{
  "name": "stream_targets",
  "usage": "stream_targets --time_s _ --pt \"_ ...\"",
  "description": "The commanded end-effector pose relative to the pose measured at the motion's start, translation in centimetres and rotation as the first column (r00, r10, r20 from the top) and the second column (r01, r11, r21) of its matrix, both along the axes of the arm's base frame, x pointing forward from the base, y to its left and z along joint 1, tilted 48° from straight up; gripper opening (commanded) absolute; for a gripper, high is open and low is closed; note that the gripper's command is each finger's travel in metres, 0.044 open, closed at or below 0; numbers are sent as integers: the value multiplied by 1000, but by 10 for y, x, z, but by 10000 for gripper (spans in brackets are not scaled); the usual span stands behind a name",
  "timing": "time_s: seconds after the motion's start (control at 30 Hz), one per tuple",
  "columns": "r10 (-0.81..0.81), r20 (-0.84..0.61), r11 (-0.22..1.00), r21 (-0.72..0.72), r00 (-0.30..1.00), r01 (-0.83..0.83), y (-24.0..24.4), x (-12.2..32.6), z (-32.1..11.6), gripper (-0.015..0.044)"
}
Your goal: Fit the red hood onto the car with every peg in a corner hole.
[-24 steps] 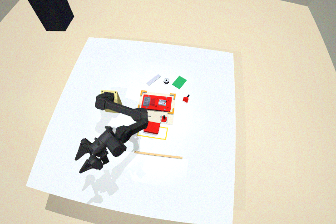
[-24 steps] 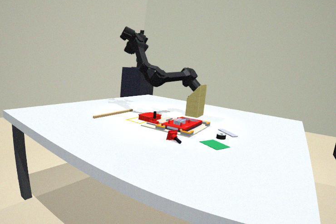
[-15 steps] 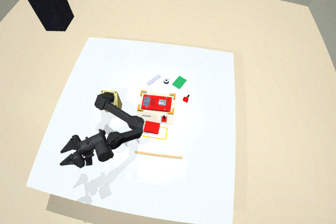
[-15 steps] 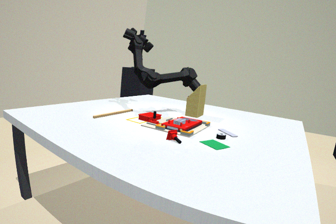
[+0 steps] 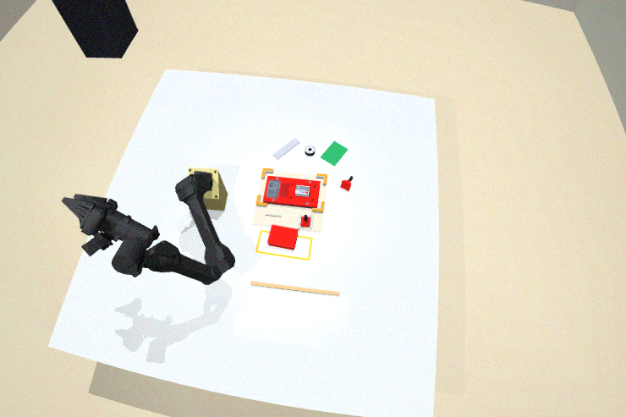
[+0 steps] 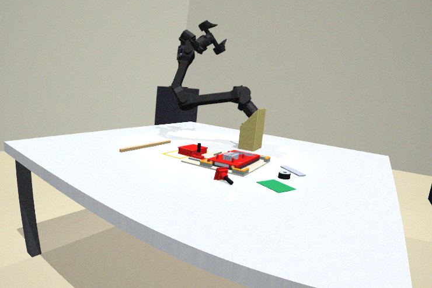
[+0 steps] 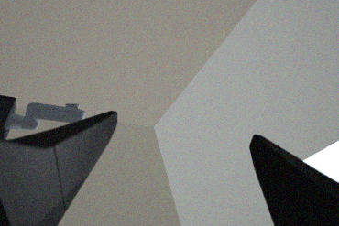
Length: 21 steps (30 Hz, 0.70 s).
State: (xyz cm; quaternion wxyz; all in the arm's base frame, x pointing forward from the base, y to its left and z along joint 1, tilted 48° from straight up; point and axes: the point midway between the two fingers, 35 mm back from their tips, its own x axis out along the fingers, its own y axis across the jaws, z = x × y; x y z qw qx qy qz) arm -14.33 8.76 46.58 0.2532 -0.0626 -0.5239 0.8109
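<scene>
on the white table [image 5: 384, 249] [image 6: 244, 214], the red hood [image 5: 282, 237] [image 6: 192, 149] lies partly inside the yellow outline [image 5: 310, 248] [image 6: 171, 156], near the chassis [image 5: 279, 200] [image 6: 240, 162] in its jig [image 5: 266, 172] [image 6: 240, 170], while the gripper [image 5: 64, 198] [image 6: 222, 32] [image 7: 183, 129] is raised well apart from both, its fingers wide apart and holding nothing.

Colours: red car parts, orange corners, black arm

Landmark = chassis [image 5: 284, 200] [image 6: 240, 159]: red deck, grey-and-white engine block [image 5: 302, 190] [image 6: 230, 156]. Around chassis: jig [image 5: 290, 218] [image 6: 260, 166], cream plate, orange corner brackets [image 5: 266, 172] [image 6: 240, 170]. Near chassis: hood [image 5: 282, 237] [image 6: 190, 149], plain red; yellow rectangle outline [image 5: 283, 255] [image 6: 171, 156] by it. Other side of chassis: flat green sheet [image 5: 334, 152] [image 6: 275, 186], black-and-white round piece [image 5: 310, 152] [image 6: 284, 174], pale lilac-grey strip [image 5: 286, 148] [image 6: 292, 170]. Well apart from chassis: tan stick [image 5: 294, 288] [image 6: 145, 146], black arm [image 5: 205, 229] [image 6: 212, 98].
</scene>
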Motion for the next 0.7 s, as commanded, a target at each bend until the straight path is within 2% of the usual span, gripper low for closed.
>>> stream_targets --time_s 0.0,0.17,0.3,0.5,0.67 --pt "-190 41 975 -110 981 194 50 4 -22 440" --pt "-353 78 910 -202 932 362 90 17 -41 440" --pt "-528 129 780 -317 839 540 133 45 -66 440" --pt "-746 222 488 -459 627 743 183 107 -107 440" --pt "-869 308 170 -550 388 818 203 174 -144 440"
